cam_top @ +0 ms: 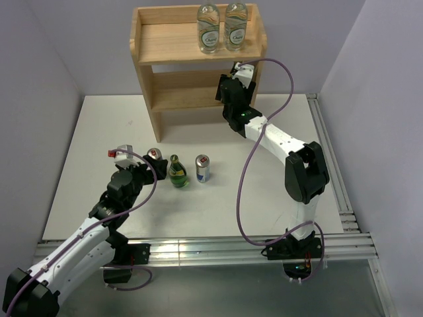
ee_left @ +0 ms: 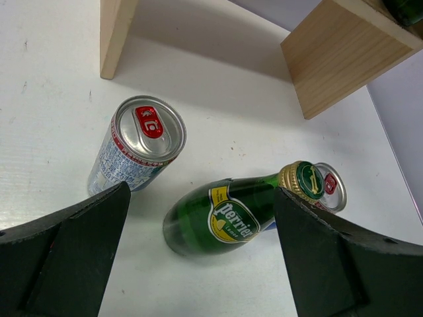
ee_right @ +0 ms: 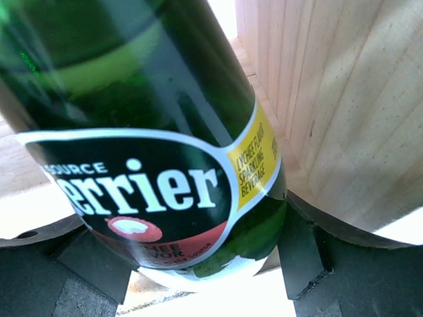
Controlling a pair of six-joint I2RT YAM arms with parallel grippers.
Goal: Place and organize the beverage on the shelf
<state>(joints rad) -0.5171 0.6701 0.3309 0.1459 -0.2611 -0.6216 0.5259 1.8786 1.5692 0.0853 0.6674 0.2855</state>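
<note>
Two clear water bottles (cam_top: 207, 26) (cam_top: 235, 25) stand on the top board of the pine shelf (cam_top: 152, 34). My right gripper (ee_right: 198, 267) is shut on a dark green glass bottle (ee_right: 152, 132), upright beside the shelf's right side panel (ee_right: 344, 99). In the top view that gripper (cam_top: 231, 86) reaches into the middle tier and hides its bottle. On the table stand a can (ee_left: 139, 148), a second green bottle (ee_left: 225, 214) and another can (ee_left: 328, 188). My left gripper (ee_left: 205, 271) hangs open just short of them, empty.
The shelf's lower boards (cam_top: 178, 99) show nothing else on them. The right arm's purple cable (cam_top: 244, 172) loops over the table right of the cans. Grey walls close in on three sides, and a metal rail (cam_top: 330, 152) runs along the right edge.
</note>
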